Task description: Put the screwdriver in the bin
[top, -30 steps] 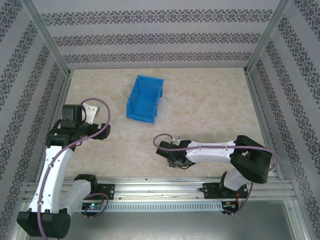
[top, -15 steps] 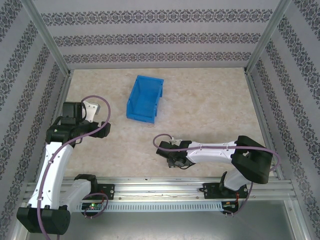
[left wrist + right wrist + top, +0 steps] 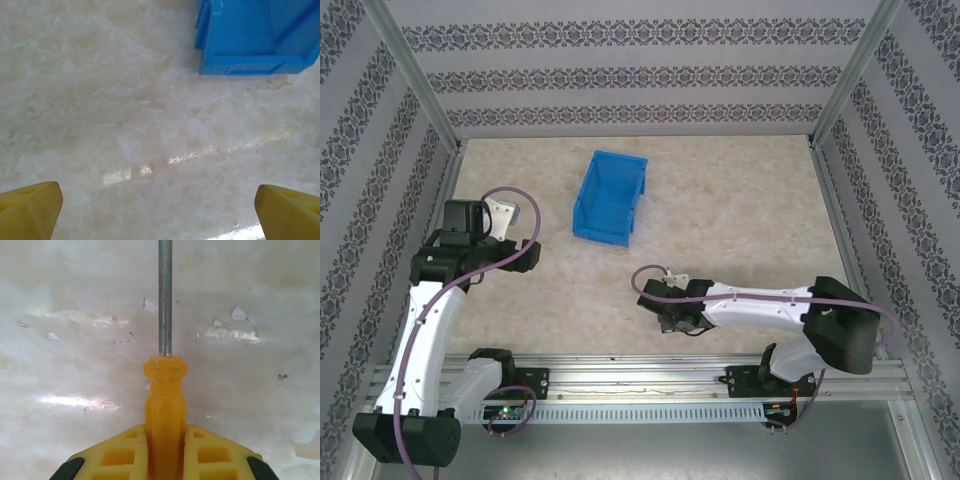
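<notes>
Since the right arm has drawn its elbow back toward the near edge over the last second, you find in the top view that the right tool (image 3: 678,318) sits a touch further right and further from that edge than it did, low over the pale marbled table (image 3: 750,200). The bright blue rectangular plastic bin (image 3: 608,195) has not stirred and lies well apart, up and to the left of it. I read that as the start of the carry rather than more work on the grip, so the whole trip to the bin is left to do. The left tool (image 3: 505,215) has drifted only slightly and hangs to the left of the bin, apart from it; I judge it off your line, and no object lies on the table between the right tool and the bin. In the left wrist view, the left tool (image 3: 157,205) stands wide open with nothing between its yellow fingers (image 3: 30,205), and the bin (image 3: 250,45) shows its outer wall ahead at upper right. In the right wrist view, the right tool (image 3: 165,440) is clamped on the small screwdriver (image 3: 165,390) with an orange-yellow plastic handle and slim grey metal shaft, the handle squeezed between the fingers (image 3: 130,452) and the shaft pointing straight ahead past the top edge. You cannot tell from here whether it is off the table yet.
</notes>
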{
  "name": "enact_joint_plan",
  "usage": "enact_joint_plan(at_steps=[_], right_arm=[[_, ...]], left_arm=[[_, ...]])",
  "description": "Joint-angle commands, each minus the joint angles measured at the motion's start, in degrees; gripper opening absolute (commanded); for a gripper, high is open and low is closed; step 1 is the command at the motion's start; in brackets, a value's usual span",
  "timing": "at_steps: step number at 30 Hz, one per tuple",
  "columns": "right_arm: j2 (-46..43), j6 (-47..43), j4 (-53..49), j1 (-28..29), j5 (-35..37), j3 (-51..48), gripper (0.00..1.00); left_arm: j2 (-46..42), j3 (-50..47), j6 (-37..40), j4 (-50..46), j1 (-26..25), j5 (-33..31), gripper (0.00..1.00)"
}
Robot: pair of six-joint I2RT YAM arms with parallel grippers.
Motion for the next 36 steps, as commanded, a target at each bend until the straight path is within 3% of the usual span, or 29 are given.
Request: enact_joint_plan(at_steps=[1,9,16,25,36], right_arm=[[-4.36,-1.85,-2.73,-1.0,2.48,0.88,0.11],[-10.84,-6.14,-8.93,-2.79,4.23,8.18,0.13],[-6.84,-11.81,-11.34,-5.35,4.41,21.02,0.13],[7.21,-16.44,-5.3,-8.95,2.26,36.6,0.14],[29.36,-13.48,0.36,-12.89,-0.99,55.26,0.14]], left_arm=[[0.31,2.3,0.02,-1.25,0.58,0.0,0.99],[1.04,2.34,-0.24,-0.28,0.58,-0.22,0.99],[3.28,2.23,-1.96,0.05,0.58,1.06,0.99],[4.99,3.93,-1.98,0.91,0.58,0.76,0.99],[7.65,6.14,-1.2,0.95,0.58,0.01,0.99]])
